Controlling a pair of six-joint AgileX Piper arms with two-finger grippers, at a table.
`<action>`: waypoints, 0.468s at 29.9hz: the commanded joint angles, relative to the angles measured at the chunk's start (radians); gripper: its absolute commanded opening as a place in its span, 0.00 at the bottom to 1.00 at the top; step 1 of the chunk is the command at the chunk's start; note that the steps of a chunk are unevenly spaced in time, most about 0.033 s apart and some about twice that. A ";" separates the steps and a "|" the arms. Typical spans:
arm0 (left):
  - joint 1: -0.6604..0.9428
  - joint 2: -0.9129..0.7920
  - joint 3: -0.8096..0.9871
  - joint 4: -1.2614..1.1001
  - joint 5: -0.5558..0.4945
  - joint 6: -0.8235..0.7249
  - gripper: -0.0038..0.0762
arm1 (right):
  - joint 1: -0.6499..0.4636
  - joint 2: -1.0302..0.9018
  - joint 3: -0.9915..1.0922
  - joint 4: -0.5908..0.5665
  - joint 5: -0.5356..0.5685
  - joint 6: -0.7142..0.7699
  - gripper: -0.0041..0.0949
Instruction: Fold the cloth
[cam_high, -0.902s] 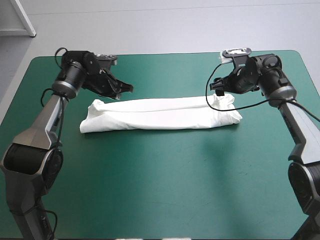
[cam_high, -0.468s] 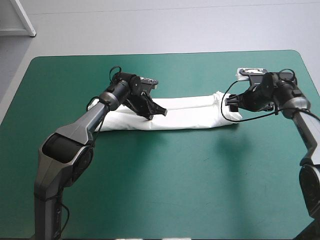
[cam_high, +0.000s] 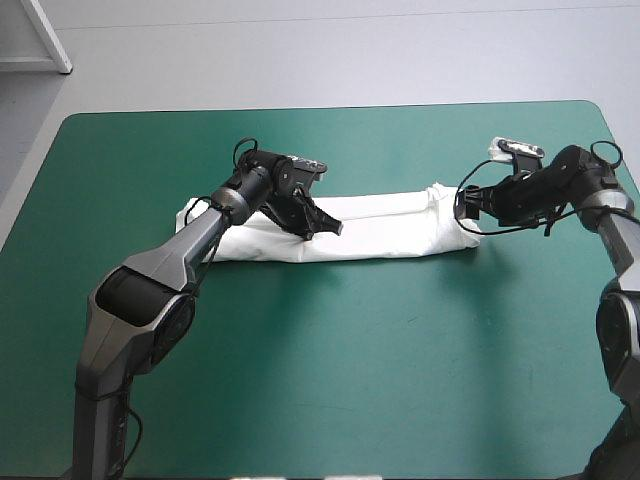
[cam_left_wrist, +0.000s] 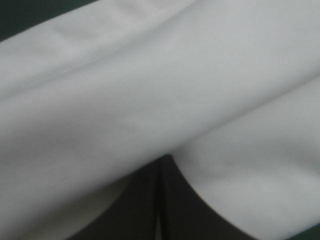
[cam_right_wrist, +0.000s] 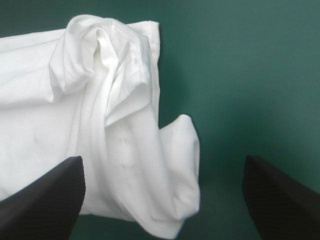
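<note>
1. Table (cam_high: 400, 380): the teal-green cover is bare apart from the cloth and my two arms.
2. T-shirt (cam_high: 385, 222): it is already folded into one long white band. Its long axis runs from the left gripper's side across to the right gripper, roughly parallel with the far edge. The end by the right gripper sits a little farther from me. That end is bunched and rumpled, while the opposite end juts out past the left gripper.
3. Left gripper (cam_left_wrist: 161, 161): the black fingers are together in a pointed arch, tip down on the band some way in from its left end. Cloth lies all round the tip. I can't make out any fold pinched between the fingers, so I read this as pressing rather than holding.
4. Right gripper (cam_right_wrist: 161, 160): the fingers stand wide apart with nothing in them. The rumpled end lies just ahead of them, partly in the gap.
5. Step, as I judge it: the lengthwise folds are done and the crosswise fold is next. I'd push the right gripper forward and close it over every layer of that bunched end. The left tip would then pin the crease.
</note>
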 joint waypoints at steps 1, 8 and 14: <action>-0.024 -0.023 -0.009 -0.044 -0.017 -0.017 0.04 | -0.007 0.005 -0.024 0.121 -0.026 -0.060 0.86; -0.024 -0.023 -0.009 -0.048 -0.017 -0.020 0.04 | -0.002 0.082 -0.024 0.244 0.017 -0.139 0.75; -0.024 -0.023 -0.009 -0.043 -0.017 -0.034 0.04 | 0.025 0.091 -0.024 0.254 0.045 -0.159 0.39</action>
